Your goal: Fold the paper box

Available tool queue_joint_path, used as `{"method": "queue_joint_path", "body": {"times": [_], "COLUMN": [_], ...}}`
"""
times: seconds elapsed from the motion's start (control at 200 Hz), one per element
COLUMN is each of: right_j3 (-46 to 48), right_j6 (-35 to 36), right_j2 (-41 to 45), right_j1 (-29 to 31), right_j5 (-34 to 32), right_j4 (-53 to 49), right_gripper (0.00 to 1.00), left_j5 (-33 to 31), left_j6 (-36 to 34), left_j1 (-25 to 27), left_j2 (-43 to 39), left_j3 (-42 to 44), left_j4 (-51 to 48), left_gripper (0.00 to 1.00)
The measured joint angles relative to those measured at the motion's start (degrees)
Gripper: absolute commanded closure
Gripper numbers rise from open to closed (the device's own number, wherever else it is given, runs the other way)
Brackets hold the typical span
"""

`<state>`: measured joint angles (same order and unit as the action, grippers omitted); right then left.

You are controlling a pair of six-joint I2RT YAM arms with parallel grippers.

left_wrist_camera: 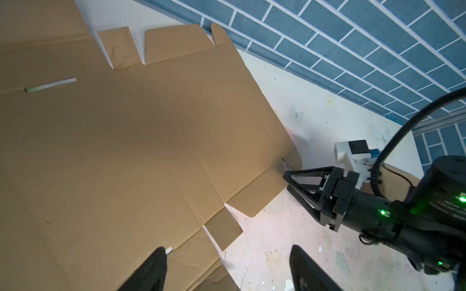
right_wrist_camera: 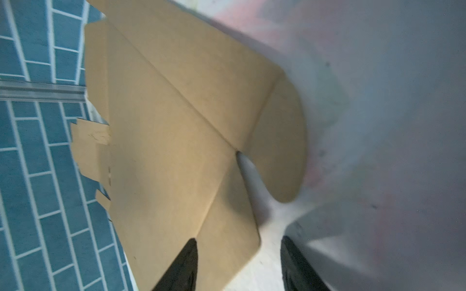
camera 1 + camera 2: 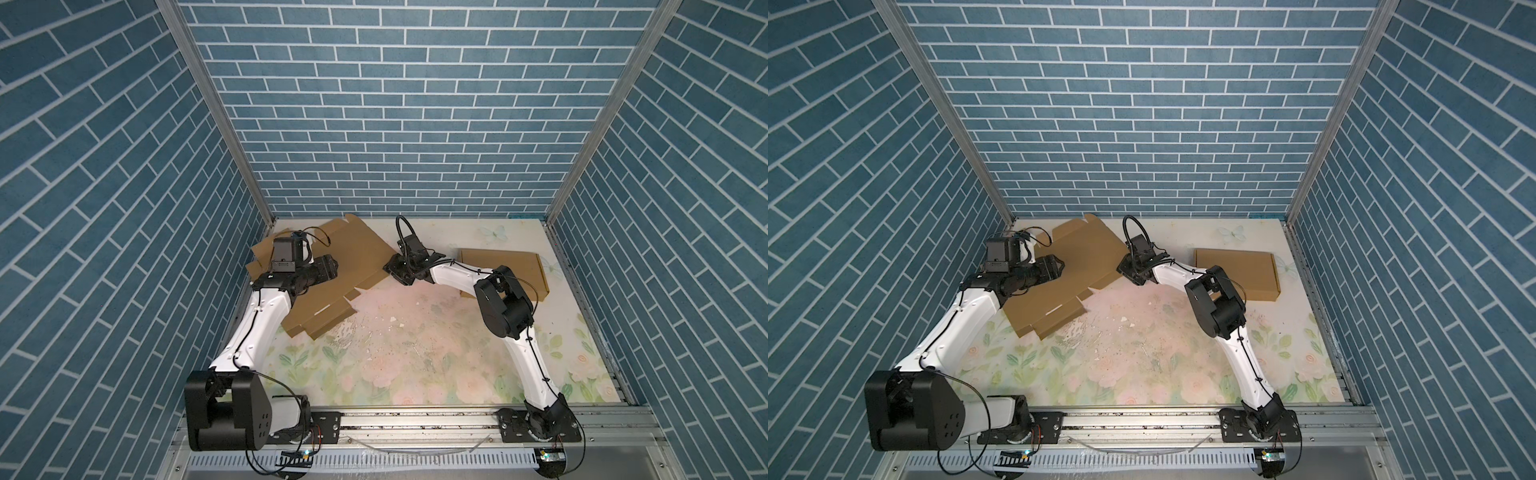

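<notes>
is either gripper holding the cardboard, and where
Nothing held yet: left gripper open over the cardboard; right gripper open, straddling its edge.

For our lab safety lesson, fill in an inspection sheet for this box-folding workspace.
Surface: worn floral-print tabletop, scuffed in the middle.
Job's things: flat brown cardboard box blank lying far left; folded brown cardboard box far right.
Clutter: small white flecks on the tabletop.
End effectors: left end effector open above the blank; right end effector open at the blank's edge flap.
Cables: black corrugated cable loops over the right wrist; loose wires at the front rail.
Surroundings: blue brick-pattern walls, aluminium frame posts.
</notes>
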<state>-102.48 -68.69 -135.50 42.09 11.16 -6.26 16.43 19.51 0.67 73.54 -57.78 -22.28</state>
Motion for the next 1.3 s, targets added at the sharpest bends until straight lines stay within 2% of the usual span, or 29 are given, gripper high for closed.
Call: {"method": "queue_joint_path", "body": {"times": [0.105, 0.25, 0.35, 0.5, 0.63, 0.82, 0.89, 0.97, 1.02, 1.12, 1.205, 1.3], "right_j3": [-3.1, -4.2, -4.2, -2.7, 0.9, 5.2, 4.6, -0.1, -4.0, -9.2, -9.5, -5.6], "right_j6": [-2.6, -4.7, -5.5, -4.7, 0.9, 17.8, 26.1, 36.0, 41.0, 46.5, 47.6, 46.8], "right_j2": [-2.6, -4.2, -4.3, -3.8, -1.3, 7.5, 10.2, 11.1, 10.6, 10.6, 11.5, 14.8], "right_j1": [0.5, 1.0, 1.1, 0.2, -2.1, -8.5, -11.2, -13.6, -14.9, -15.7, -15.3, -14.6], "right_j5": [-0.2, -0.4, 0.3, 2.6, 8.5, 17.7, 17.4, 12.6, 8.5, 3.0, 1.2, -0.3], "right_j4": [1.2, 2.0, 3.6, 6.8, 5.0, -9.8, -18.6, -31.2, -37.0, -41.7, -40.5, -38.4], "right_gripper": [0.64, 0.89, 1.00, 1.00, 1.00, 1.00, 1.00, 1.00, 0.84, 0.67, 0.61, 0.58], "left_j5": [0.0, 0.0, 0.0, 0.0, 0.0, 0.5, 0.6, 0.5, 0.5, 0.6, 0.6, 0.7], "left_j6": [0.0, -0.1, 0.0, -0.1, -0.7, -1.0, -1.3, -1.8, -2.0, -2.4, -2.4, -2.2], "left_j1": [0.0, 0.0, 0.0, 0.0, 0.0, 1.4, 3.2, 5.9, 7.6, 10.5, 12.0, 12.5], "left_j2": [-1.1, -2.0, -2.4, -2.7, -3.2, -4.5, -4.4, -4.2, -3.8, -2.7, -1.4, -0.8], "left_j3": [0.0, 0.0, 0.0, -0.7, -2.6, -5.6, -6.4, -7.4, -8.0, -8.2, -8.2, -7.1], "left_j4": [-0.2, -0.9, -1.2, -2.8, -4.7, -6.3, -6.8, -7.6, -7.7, -7.8, -7.9, -7.7], "left_gripper": [0.26, 0.28, 0.29, 0.31, 0.32, 0.32, 0.32, 0.32, 0.32, 0.32, 0.33, 0.34]}}
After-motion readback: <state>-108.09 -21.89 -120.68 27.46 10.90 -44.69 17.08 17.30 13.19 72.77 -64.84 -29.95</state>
